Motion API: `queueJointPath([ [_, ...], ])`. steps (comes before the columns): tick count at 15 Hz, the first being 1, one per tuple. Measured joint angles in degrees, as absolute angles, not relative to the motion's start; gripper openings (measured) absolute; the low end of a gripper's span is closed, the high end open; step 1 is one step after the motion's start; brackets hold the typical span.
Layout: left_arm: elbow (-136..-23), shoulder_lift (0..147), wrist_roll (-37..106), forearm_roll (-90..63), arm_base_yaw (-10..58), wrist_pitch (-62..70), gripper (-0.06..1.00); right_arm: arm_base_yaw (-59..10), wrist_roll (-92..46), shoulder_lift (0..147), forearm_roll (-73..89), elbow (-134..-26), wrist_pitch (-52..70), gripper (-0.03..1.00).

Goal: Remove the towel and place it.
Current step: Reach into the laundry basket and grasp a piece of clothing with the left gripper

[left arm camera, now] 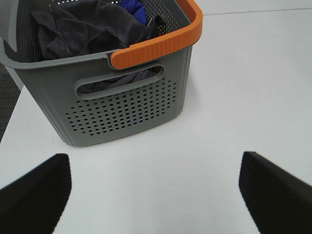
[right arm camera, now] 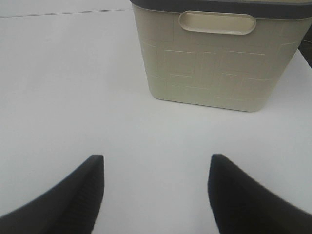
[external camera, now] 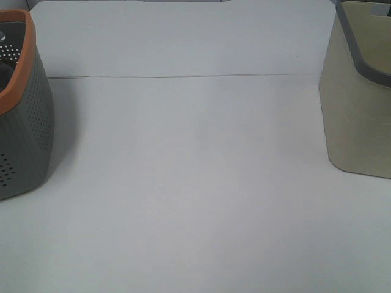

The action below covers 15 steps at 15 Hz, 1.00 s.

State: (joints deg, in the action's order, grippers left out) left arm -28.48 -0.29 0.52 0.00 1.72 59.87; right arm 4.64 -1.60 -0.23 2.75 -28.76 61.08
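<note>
Sees towel (left arm camera: 83, 29) crumpled inside grey, orange-rimmed basket (left arm camera: 122, 114) beside blue cloth (left arm camera: 134, 7). Holds left jaws wide and empty over desk (left arm camera: 243, 87) near basket; holds right jaws wide too, facing beige bin (right arm camera: 214, 63).

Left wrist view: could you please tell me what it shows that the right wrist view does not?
Left wrist only: a grey perforated plastic basket with an orange rim, holding the dark charcoal terry towel. Right wrist only: a beige plastic bin with a grey rim. Both: the white table, with the left end effector and right end effector each open and empty.
</note>
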Motion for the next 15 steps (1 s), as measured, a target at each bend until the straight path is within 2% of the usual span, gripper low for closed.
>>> queueJointPath([
  [1, -28.48, -0.29, 0.52, 0.00, 1.72, 59.87, 0.95, 4.64, -1.60, -0.23, 2.75, -28.76, 61.08, 0.63],
  [3, -28.48, -0.29, 0.52, 0.00, 1.72, 59.87, 0.98, 4.64, -1.60, -0.23, 2.75, -28.76, 61.08, 0.63],
  [15, -28.48, -0.29, 0.46, 0.00, 1.72, 59.87, 0.99, 4.64, -1.60, -0.23, 2.75, -28.76, 61.08, 0.63],
])
